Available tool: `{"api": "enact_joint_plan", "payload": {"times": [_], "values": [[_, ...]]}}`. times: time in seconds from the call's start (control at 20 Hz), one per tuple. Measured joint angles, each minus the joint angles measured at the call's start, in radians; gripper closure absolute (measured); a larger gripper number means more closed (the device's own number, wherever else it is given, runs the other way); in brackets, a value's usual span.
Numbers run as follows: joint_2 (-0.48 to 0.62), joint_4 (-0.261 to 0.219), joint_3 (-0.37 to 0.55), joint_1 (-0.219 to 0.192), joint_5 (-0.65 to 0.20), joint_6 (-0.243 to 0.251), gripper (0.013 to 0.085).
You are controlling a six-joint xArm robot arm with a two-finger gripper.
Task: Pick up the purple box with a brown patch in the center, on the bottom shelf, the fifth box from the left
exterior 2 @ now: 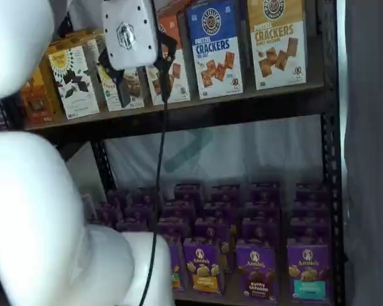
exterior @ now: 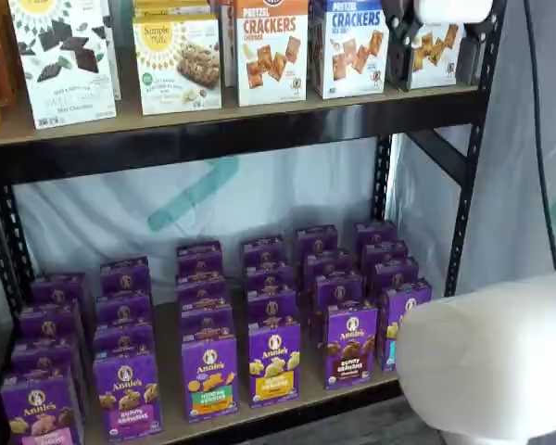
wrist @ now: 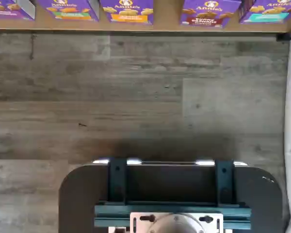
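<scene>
Purple box (wrist: 207, 14) with the brown band stands at the front lip of the bottom shelf (wrist: 165, 22) in the wrist view, a bare strip of board on one side of it and a teal-banded carton (wrist: 269, 12) close on the other. An orange-banded carton (wrist: 128, 11) sits across that bare strip. Grey plank floor (wrist: 136, 92) lies open between the shelf edge and the dark mount with teal brackets (wrist: 170, 194).

In a shelf view the purple box (exterior: 350, 344) heads its file at the front edge of the bottom shelf (exterior: 296, 394), with a yellow-green carton (exterior: 274, 361) just beside it and a narrow gap between them. The teal-banded carton (exterior: 395, 320) on its other side is partly covered by the arm's white casing (exterior: 491, 362). A black rack post (exterior: 468, 167) bounds that end. The upper board (exterior: 222, 116) carries cracker boxes (exterior: 271, 51), leaving tall open room above the purple files.

In a shelf view the purple box (exterior 2: 256, 271) shows again, somewhat blurred, the teal carton (exterior 2: 308, 268) beside it. The gripper (exterior 2: 142, 89) hangs up by the upper shelf, well apart from the box, its black fingers (exterior 2: 122, 89) spread with a gap that seems plain between them and nothing held. A cable (exterior 2: 159, 191) drops from it in front of the lower files, and the white arm (exterior 2: 45, 210) blocks the shelf's far end.
</scene>
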Motion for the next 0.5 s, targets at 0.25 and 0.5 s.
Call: {"api": "enact_joint_plan", "payload": {"times": [0.25,0.5], "values": [[-0.029,-0.046,0.027,0.033,-0.056,0.016,0.0130],[-0.031,-0.040,0.043,0.018,-0.074,0.003,0.0130]]}}
